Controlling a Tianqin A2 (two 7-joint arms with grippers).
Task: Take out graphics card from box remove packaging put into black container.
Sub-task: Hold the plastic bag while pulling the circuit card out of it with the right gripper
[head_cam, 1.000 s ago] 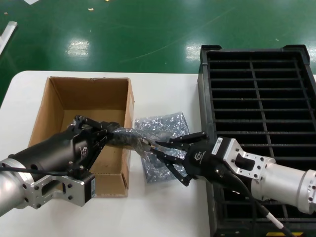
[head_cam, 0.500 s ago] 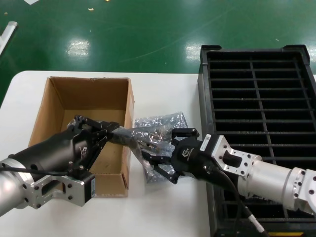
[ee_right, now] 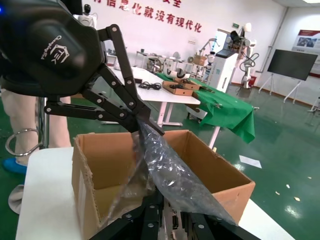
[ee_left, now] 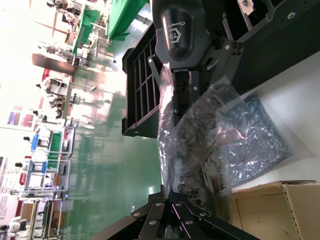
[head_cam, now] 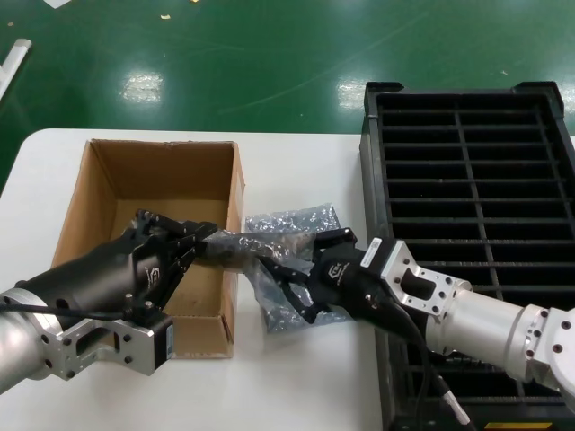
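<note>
The packaging [head_cam: 244, 244], a crinkly clear plastic bag with the dark graphics card inside, hangs stretched between my two grippers just right of the box [head_cam: 162, 171]. My left gripper [head_cam: 208, 235] is shut on the bag's end over the box's right wall; its own view shows the bag [ee_left: 200, 140] running away from its tips [ee_left: 172, 192]. My right gripper [head_cam: 275, 269] has its tips in the bag's other end and is shut on the graphics card [ee_right: 174, 222], whose metal bracket shows between its jaws [ee_right: 172, 215]. The black container [head_cam: 476, 180] stands to the right.
A silver bag [head_cam: 310, 220] lies flat on the white table [head_cam: 296, 377] under the held one, between box and container. The box floor looks bare where it shows. Green floor lies beyond the table's far edge.
My right gripper moved left from beside the container towards the bag, and its open fingers closed on the card's end. My left gripper stayed where it was, holding the bag.
</note>
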